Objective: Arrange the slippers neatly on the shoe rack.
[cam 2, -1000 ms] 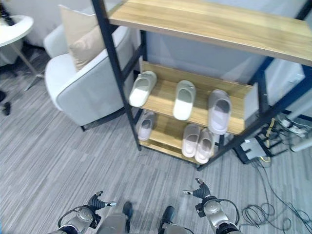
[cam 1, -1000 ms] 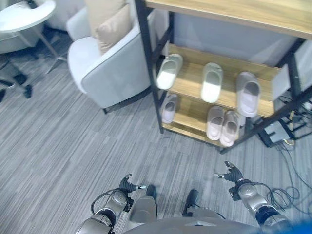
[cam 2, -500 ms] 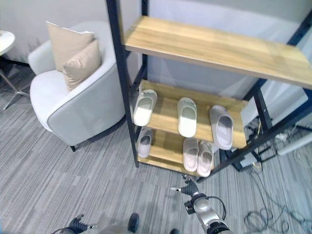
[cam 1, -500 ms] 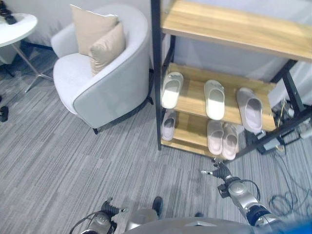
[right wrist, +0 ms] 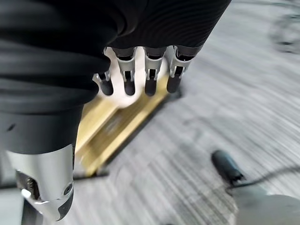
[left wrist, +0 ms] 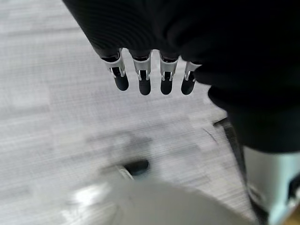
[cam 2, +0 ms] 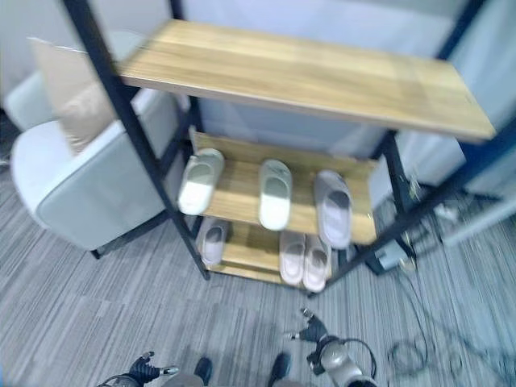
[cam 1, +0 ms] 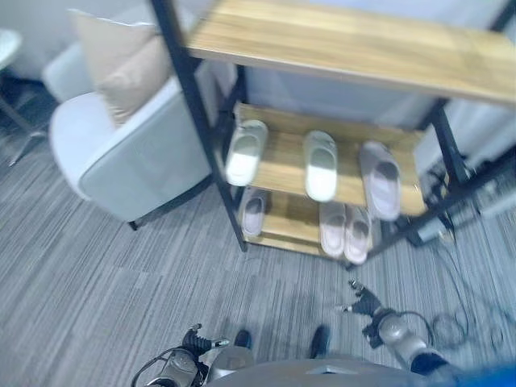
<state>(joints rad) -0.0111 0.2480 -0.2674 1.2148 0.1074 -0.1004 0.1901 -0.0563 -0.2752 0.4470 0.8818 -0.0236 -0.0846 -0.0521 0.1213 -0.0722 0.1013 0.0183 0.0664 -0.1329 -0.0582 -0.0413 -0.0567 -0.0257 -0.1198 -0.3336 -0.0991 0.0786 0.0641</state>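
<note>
Slippers lay in two tiers of a black-framed wooden shoe rack. On the middle shelf, a white slipper sat at the robot's left end, angled and close to the front post; a second white slipper lay near the shelf's middle; and a pale mauve slipper lay toward the right end, each apart from its neighbours. On the bottom shelf, a single pale slipper rested at the left, while a pair of pinkish slippers lay side by side at the right, apparently touching, though blur made the contact uncertain. The top shelf was a bare wooden board. Both hands hung low over the grey striped carpet, well short of the rack. The right hand was in front of the rack's right portion, its fingers straight and relaxed and holding nothing. The left hand was lower left, its fingers likewise extended in a row and empty. A pale grey armchair carrying beige cushions stood just beside the rack's left post. Black cables trailed on the floor to the right of the rack.
</note>
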